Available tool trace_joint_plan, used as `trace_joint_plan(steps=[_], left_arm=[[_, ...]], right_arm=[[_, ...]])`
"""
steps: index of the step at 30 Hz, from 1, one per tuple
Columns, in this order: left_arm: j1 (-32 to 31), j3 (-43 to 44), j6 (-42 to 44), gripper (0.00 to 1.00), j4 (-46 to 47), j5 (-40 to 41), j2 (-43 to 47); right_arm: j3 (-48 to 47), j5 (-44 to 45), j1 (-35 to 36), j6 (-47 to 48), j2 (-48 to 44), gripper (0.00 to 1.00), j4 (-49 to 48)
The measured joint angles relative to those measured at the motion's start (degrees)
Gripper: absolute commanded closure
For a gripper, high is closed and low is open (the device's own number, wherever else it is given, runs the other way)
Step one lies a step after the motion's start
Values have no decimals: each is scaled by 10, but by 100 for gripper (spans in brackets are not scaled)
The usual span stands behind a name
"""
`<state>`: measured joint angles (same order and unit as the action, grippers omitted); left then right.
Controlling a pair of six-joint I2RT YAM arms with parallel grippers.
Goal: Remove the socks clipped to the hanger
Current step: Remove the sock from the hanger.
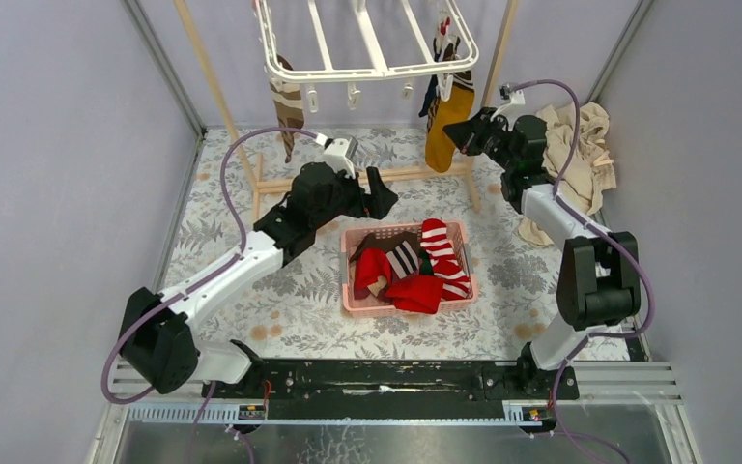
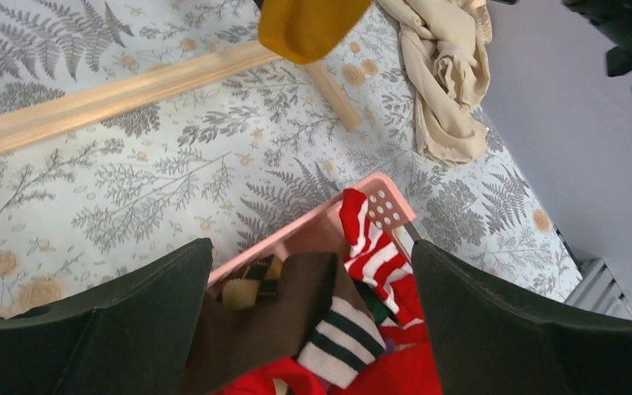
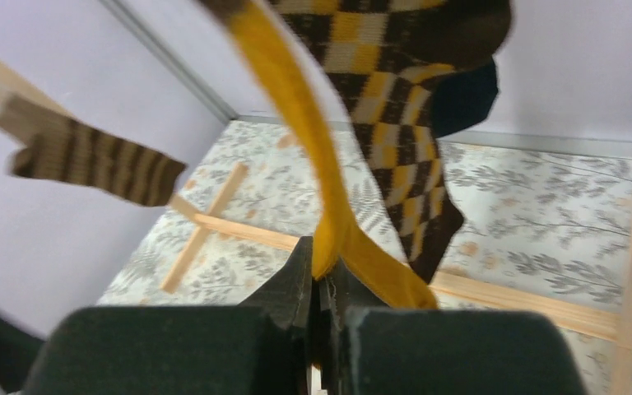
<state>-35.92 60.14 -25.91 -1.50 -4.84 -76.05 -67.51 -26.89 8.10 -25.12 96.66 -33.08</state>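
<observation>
The hanger (image 1: 333, 73) sits level at the far end of the table, high between the poles of a wooden frame (image 1: 367, 177). Its near rim runs left to right, and its far part is out of view. It is white moulded plastic, with slim crossbars running front to back and small clips dangling below the rim.

At its right near corner a mustard sock (image 1: 444, 130) of plain knit hangs lengthwise, toe down. Beside it hangs a brown-and-yellow checked sock (image 3: 387, 123). A brown striped sock (image 1: 288, 101) hangs at the left corner.

The right gripper (image 3: 319, 271) is pinched tight on the right side edge of the mustard sock. The left gripper (image 2: 311, 247) stands spread wide with nothing in it, above a perforated pink basket (image 1: 353, 290) of red, striped and brown socks. A crumpled beige cloth (image 1: 580, 145) lies at far right.
</observation>
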Motion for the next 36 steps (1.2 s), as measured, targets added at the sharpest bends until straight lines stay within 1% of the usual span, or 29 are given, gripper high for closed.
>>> trace_joint_plan(steps=[4,10,16,18,21,24,29,36], left_arm=[[3,-14,14,2,69,-5,-26],[10,-58,34,2,196,-32,-35],[27,-87,42,2,311,-62,-49],[33,-89,43,2,347,-75,-63],[46,-88,41,2,396,-101,-91],[63,-87,29,2,438,-132,-124],[97,-81,-21,2,525,-199,-180],[106,-33,-86,1,614,-271,-231]], right_arm=[[0,-52,-4,-40,-28,100,-2],[-1,-154,-21,-140,-52,100,-27],[-1,-222,-26,-239,-52,100,-55],[-1,-243,-26,-278,-56,100,-74],[-1,-262,-26,-309,-62,100,-94],[-1,-278,-26,-336,-74,100,-109],[-1,-299,-26,-367,-91,100,-128],[5,-317,-26,-411,-93,100,-166]])
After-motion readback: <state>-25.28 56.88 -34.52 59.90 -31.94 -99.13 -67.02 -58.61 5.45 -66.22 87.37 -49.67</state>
